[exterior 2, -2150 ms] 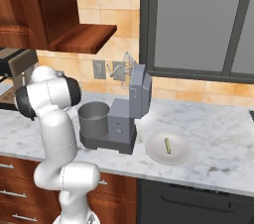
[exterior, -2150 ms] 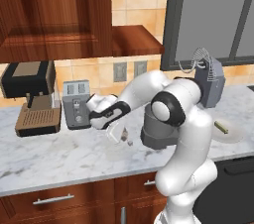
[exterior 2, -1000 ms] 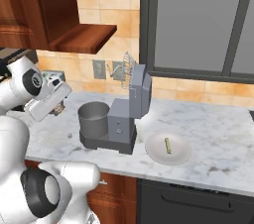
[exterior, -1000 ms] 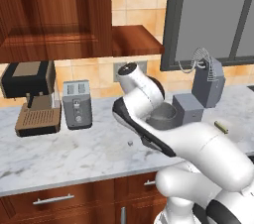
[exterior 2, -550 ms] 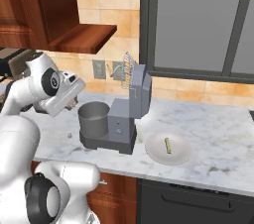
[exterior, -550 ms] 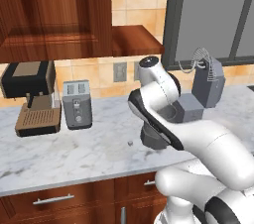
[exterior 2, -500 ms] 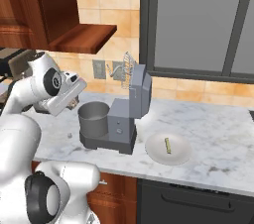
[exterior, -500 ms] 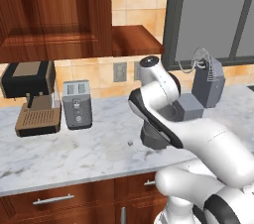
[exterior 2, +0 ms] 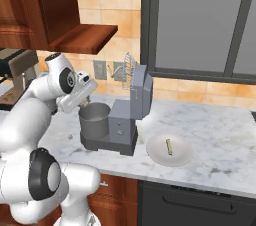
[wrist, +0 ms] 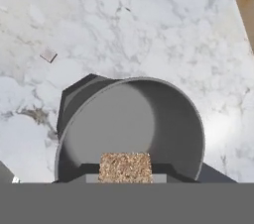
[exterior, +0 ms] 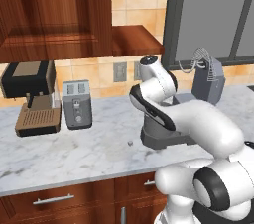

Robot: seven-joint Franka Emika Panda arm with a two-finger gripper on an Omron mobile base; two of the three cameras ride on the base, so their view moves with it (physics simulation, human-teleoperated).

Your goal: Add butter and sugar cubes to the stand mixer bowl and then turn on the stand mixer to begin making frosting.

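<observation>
The grey stand mixer bowl (wrist: 134,119) lies directly under my hand, open side up and with nothing in it. My gripper (wrist: 125,173) is shut on the tan-brown sugar cube (wrist: 124,164), held above the bowl's near rim. The whitish sugar cube (wrist: 48,55) lies on the marble beside the mixer's base, also seen as a small speck (exterior: 130,143). From the right, my gripper (exterior 2: 86,101) hangs just over the bowl (exterior 2: 95,119), which sits in the slate-grey stand mixer (exterior 2: 134,104) with its head tilted up. The butter (exterior 2: 169,146) lies on a white plate (exterior 2: 157,156).
A silver toaster (exterior: 77,104) and a black-and-brown coffee machine (exterior: 32,100) stand at the back left of the counter. A wooden shelf (exterior 2: 90,37) and cabinets hang above. The mixer's raised whisk (exterior 2: 127,67) sticks up from the tilted head.
My arm has swung from the counter in front of the toaster, rightward, to a spot over the mixer bowl, carrying the tan-brown cube. Over the last half second its elbow and forearm have clearly moved, while the hand has stayed near the bowl.
</observation>
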